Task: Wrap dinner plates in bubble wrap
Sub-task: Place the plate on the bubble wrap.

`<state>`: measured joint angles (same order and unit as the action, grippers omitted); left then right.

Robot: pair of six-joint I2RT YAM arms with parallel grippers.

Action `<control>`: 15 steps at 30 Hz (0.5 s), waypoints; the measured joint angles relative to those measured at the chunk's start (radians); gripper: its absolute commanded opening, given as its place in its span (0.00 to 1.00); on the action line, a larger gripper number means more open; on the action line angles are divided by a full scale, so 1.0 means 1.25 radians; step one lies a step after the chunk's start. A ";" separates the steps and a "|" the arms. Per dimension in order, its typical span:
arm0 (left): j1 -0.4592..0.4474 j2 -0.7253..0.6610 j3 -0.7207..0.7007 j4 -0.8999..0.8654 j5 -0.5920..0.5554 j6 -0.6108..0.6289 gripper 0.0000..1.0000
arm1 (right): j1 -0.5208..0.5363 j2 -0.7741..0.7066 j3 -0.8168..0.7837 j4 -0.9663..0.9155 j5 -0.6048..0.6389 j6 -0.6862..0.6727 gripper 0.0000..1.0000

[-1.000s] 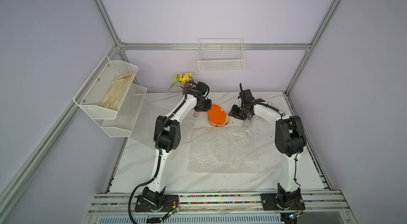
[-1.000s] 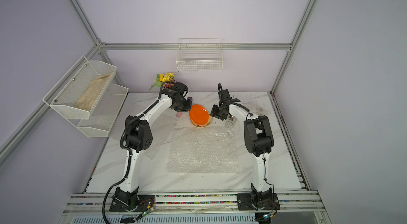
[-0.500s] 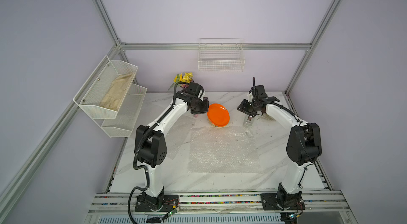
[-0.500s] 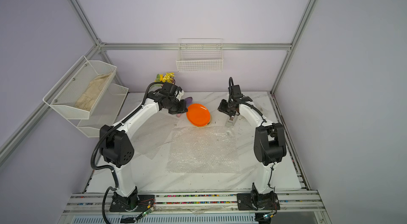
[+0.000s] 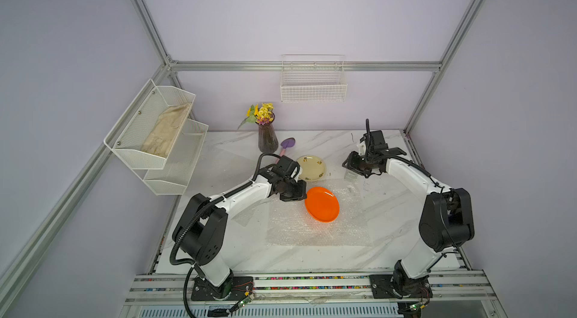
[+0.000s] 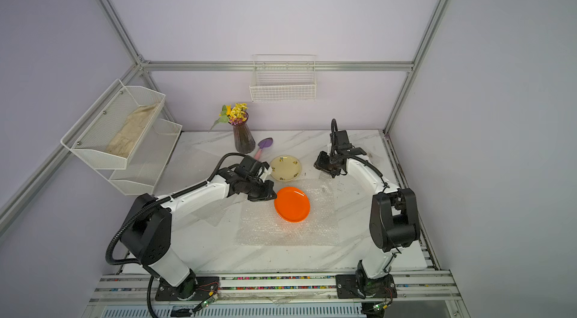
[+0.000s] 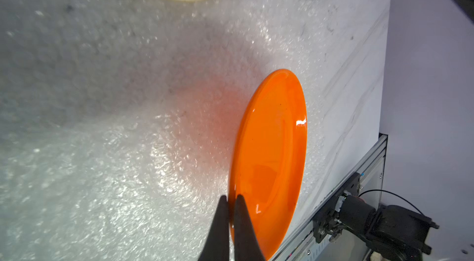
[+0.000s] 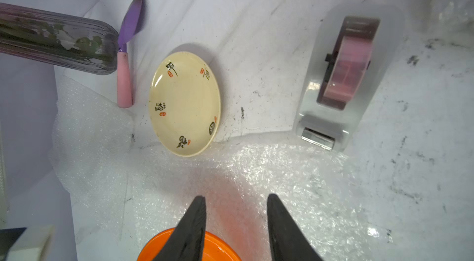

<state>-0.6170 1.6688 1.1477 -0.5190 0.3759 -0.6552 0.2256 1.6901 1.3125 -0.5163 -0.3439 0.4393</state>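
Note:
My left gripper is shut on the rim of the plain orange plate. It holds the plate tilted over the far part of the bubble wrap. Both top views show this grip at the plate's left edge, above the flat clear sheet. The cream plate with dark rim marks lies just behind the sheet. My right gripper stands open and empty at the sheet's far right corner.
A grey tape dispenser stands beside the right gripper. A vase of flowers and a purple spoon with a pink handle sit behind the cream plate. A white mesh rack hangs on the left wall, a wire basket on the back wall.
The left arm has carried the orange plate forward, off the cream plate and out over the bubble wrap. The right arm has drawn back to the right.

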 measured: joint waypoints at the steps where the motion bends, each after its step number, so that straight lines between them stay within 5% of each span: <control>1: -0.009 0.000 -0.018 0.011 0.000 -0.007 0.00 | -0.001 -0.003 -0.010 0.001 -0.002 0.000 0.43; 15: 0.017 0.000 -0.046 0.067 -0.031 -0.011 0.00 | -0.002 -0.009 -0.040 0.000 -0.016 -0.005 0.43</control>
<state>-0.5953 1.6691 1.0901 -0.4351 0.3370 -0.6685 0.2237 1.6791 1.2629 -0.5159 -0.3645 0.4324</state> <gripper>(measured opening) 0.048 0.428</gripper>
